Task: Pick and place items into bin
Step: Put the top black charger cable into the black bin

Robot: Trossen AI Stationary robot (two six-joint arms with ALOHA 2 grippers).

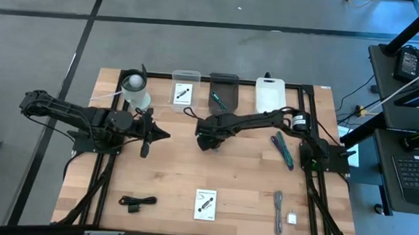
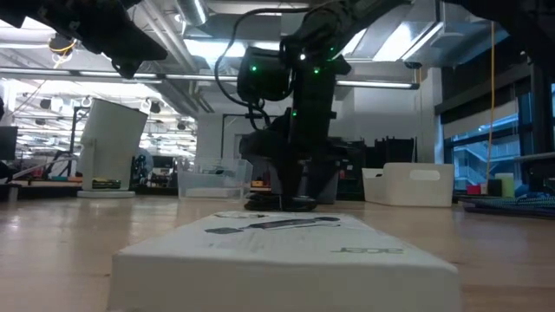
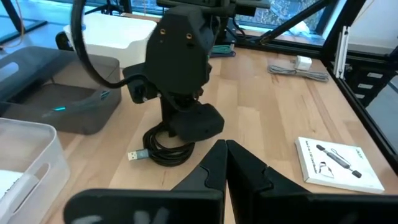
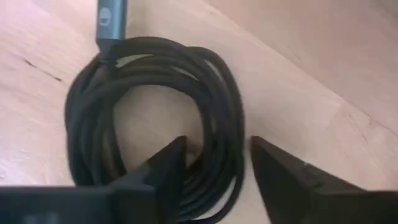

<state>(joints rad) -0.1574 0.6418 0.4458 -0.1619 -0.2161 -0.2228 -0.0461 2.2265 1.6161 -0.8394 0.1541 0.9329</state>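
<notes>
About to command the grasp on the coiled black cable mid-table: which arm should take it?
Right. Its end effector is open directly over the coiled black cable, fingers straddling one side of the coil. The left end effector is shut and sits apart from the cable.

We noted matt black rubbery sheathing on the coiled cable (image 4: 155, 118). The table (image 1: 177, 166) was pale, smooth wood. The bins (image 3: 37, 106) looked plastic.

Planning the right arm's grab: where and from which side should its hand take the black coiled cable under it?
Pinch one side of the bundled loop of the coiled cable, from above: it lies flat, and the right hand already straddles that bundle, open.
</notes>
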